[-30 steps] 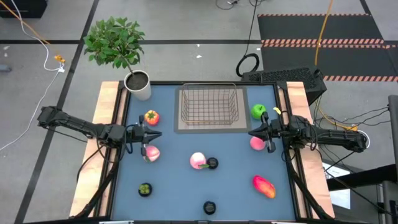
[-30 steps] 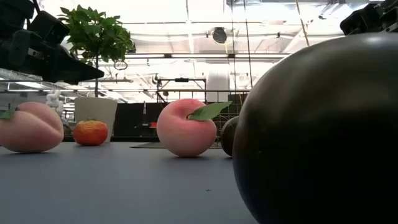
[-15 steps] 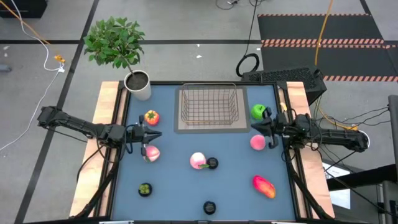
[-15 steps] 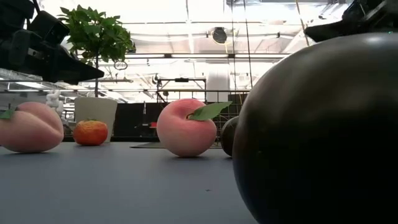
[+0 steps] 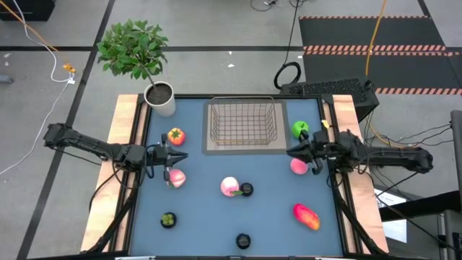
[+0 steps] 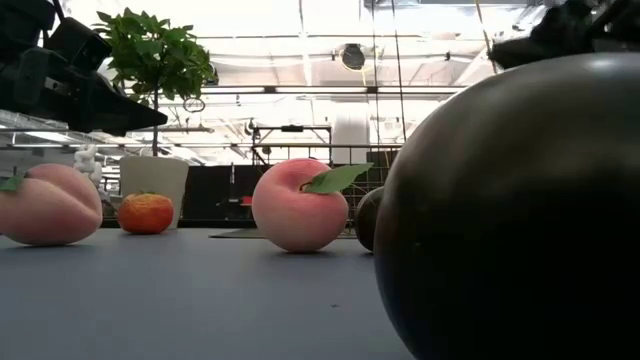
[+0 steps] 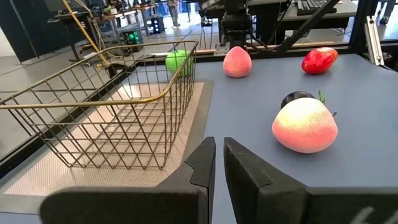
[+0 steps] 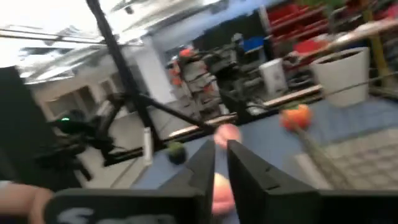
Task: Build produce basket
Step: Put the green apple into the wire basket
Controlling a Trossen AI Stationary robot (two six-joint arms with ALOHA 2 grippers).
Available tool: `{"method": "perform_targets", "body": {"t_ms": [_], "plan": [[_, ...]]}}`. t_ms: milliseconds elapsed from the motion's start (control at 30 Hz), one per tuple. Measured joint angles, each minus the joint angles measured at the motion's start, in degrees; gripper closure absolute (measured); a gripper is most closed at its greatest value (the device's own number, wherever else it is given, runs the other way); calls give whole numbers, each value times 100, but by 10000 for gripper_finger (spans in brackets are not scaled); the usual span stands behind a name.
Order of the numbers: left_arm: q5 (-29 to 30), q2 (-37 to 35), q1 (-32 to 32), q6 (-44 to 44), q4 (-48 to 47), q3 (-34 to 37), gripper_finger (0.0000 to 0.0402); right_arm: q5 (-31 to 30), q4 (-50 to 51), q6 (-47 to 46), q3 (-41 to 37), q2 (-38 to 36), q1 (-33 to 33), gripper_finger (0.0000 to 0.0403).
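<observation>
You've got the basket at the worktop's far middle; apple just right of it, plant pot left, peaches nearer you.

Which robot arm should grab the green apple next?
Probably the right one. The right gripper sits just below the green apple on the table's right side, beside the basket. The left gripper waits on the left side, by a peach.

Grey floor, striped black mat
</observation>
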State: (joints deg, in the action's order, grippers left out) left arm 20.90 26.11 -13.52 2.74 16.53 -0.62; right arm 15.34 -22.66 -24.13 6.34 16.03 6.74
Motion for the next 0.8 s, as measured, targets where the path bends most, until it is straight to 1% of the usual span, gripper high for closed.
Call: {"method": "perform_targets", "body": {"t_ms": [67,133,300,367,400,433,533,600,667,700,733,800], "plan": [[-2,2,0,0,0,2,364,156,-254,-9,168,274,-148,330],[0,2,-1,0,1,1,364,125,-311,176,450,533,-289,306],[-2,2,0,0,2,0,364,274,129,826,1396,1040,-432,233],[-2,2,0,0,2,2,364,186,835,1022,1841,1246,-429,201],[-2,2,0,0,2,2,364,-64,1299,1114,2094,1372,-417,184],[-2,2,0,0,2,0,364,-453,1737,1174,2353,1511,-406,169],[-2,2,-1,0,3,2,364,-2123,3389,1179,3146,2089,-259,131],[-2,2,0,0,2,2,364,-3275,4413,1119,3766,2522,-86,116],[-2,2,-2,0,2,2,364,-4122,5589,1077,4373,2982,173,108],[-2,2,-1,0,4,2,364,-4412,6067,980,4634,3216,326,105],[-2,2,0,0,2,2,364,-4557,6480,781,4834,3444,487,103],[-2,2,0,0,3,2,364,-4363,7156,420,5088,3868,845,97]]}}
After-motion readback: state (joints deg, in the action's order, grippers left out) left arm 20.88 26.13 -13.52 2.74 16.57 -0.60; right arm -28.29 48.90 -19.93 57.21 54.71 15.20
